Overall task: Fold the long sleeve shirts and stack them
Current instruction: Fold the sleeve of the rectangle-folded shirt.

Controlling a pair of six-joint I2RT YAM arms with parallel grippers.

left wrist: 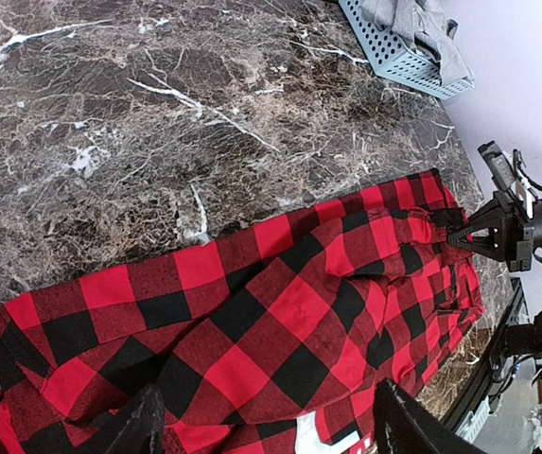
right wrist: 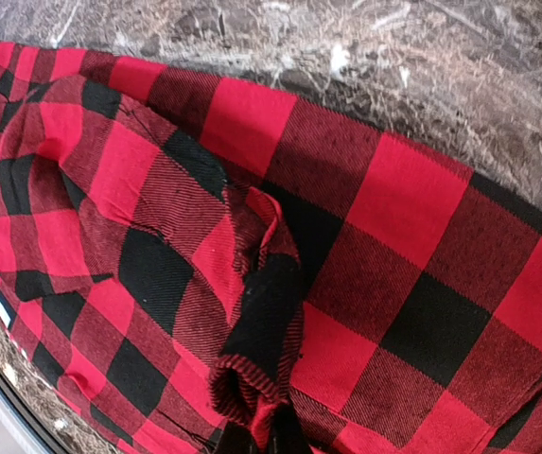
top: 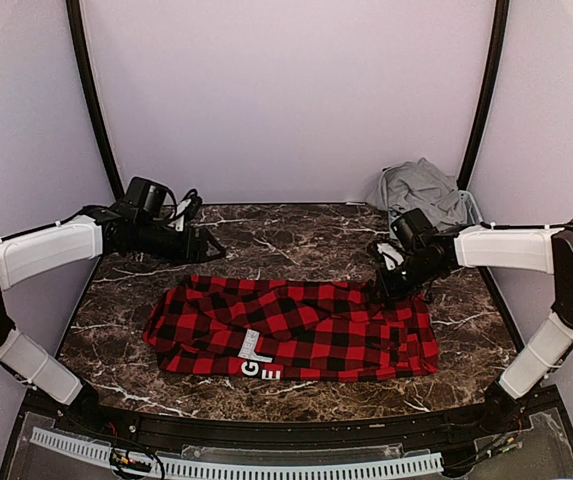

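Your checked shirt (top: pixel 296 325) lies flat and partly folded on the dark marble worktop (top: pixel 296 235), spread lengthwise from left to right. Its white letters (top: pixel 256 355) sit at the shirt's near edge, left of its middle. The cloth is rumpled across its middle and at the left end.

Your right fingers (top: pixel 381 290) are at the shirt's far right corner. They are clenched on a fold of the checked cloth. The right wrist view shows a ridge of fabric drawn up into them (right wrist: pixel 256 440), with creases running out from that ridge across the shirt. The left wrist view confirms the pinch at the same corner, the tips meeting on the cloth.

Your left fingers (left wrist: pixel 138 426) are released and spread wide, with nothing between them. They stand beyond the shirt's far left corner, over bare worktop, apart from the cloth. From the left wrist view, the shirt stretches ahead of them as far as the right fingers. Whether they touch the worktop cannot be told.

Farthest off, well beyond the shirt's far right corner, a grey shirt (top: pixel 421 190) lies bunched in a pale blue basket (left wrist: pixel 393 57) against the back wall.
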